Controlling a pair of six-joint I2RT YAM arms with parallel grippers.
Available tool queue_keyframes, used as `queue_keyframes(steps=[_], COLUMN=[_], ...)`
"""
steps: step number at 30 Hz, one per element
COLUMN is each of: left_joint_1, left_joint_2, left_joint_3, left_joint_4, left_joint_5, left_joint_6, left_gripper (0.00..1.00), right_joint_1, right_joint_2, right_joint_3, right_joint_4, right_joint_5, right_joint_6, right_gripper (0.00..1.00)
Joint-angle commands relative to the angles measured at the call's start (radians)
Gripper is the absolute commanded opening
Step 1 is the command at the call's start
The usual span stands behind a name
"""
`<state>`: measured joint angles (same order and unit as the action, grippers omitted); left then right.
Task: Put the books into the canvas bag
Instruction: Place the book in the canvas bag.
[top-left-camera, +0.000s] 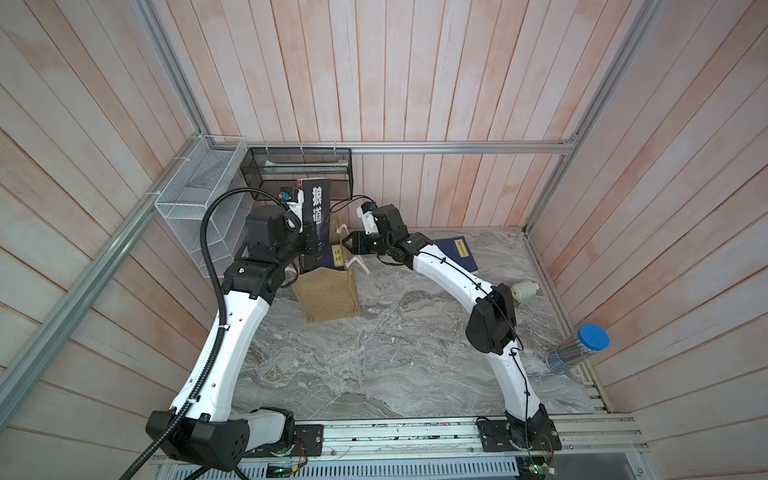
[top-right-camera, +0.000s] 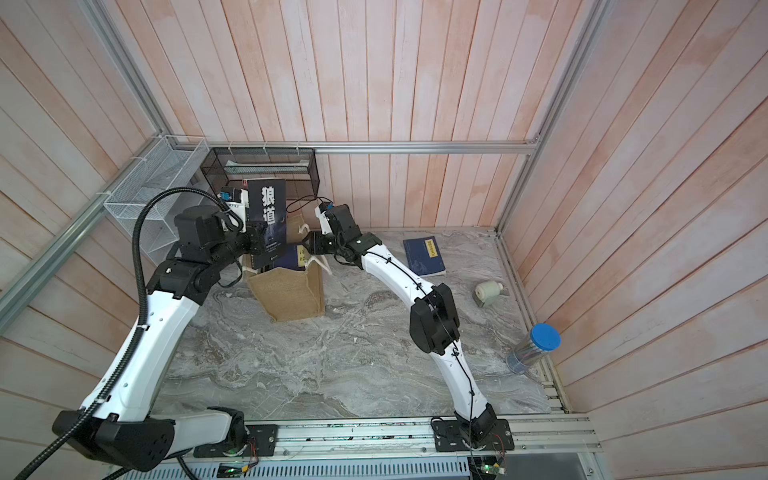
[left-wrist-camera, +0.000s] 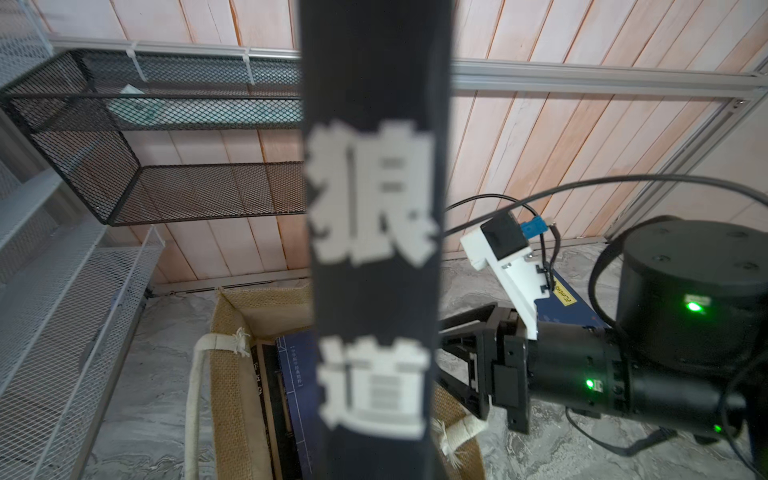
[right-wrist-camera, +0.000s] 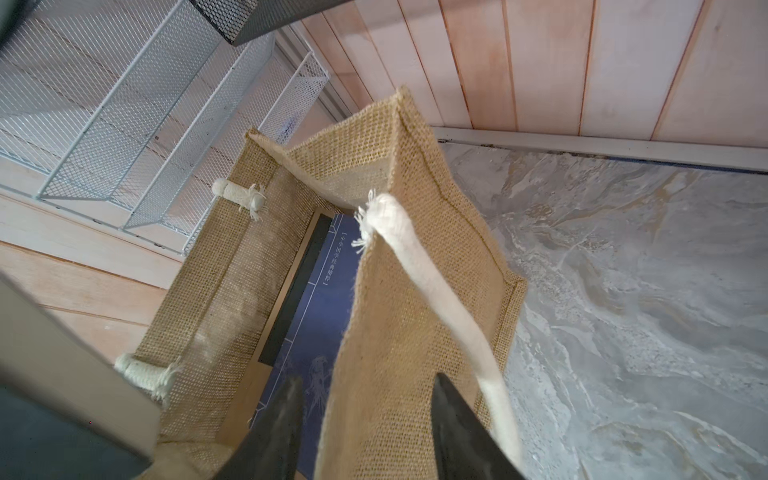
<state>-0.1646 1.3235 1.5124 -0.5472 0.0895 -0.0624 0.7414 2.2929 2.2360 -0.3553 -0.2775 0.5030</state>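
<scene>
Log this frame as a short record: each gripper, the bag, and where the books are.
left gripper: shut on the black book, held upright over the bag's mouth
right gripper: open, jaws astride the bag's side wall
canvas bag: standing upright, mouth open
inside bag: navy book on edge, something darker beside it
outside bag: second navy book flat on the table, behind the right arm
other items: blue-lidded tube and white roll near the table's right edge

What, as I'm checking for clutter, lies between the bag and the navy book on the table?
Only the right arm, above bare table; its claw straddles the bag's wall. Both top views show it.
</scene>
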Motion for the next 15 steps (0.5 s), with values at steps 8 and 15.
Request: queue_keyframes(steps=[8,15], left_joint_1=[0.064,0.065], left_joint_2=[0.034,0.013], left_joint_3=[-0.081,-0.108], left_joint_4=[-0.011,-0.131], left_joint_5=[0.165,0.155], left_joint_6=[-0.054,-0.057], left_gripper=[0.0,0.0], right_joint_1=[0.034,0.059], right_joint_2=[-0.029,-0.182], right_joint_3=[-0.017,-0.262], right_joint_4=[-0.019,0.143], right_joint_5=[-0.023,0.025], right_joint_6=[-0.018,0.009], right_gripper=[0.06,0.0])
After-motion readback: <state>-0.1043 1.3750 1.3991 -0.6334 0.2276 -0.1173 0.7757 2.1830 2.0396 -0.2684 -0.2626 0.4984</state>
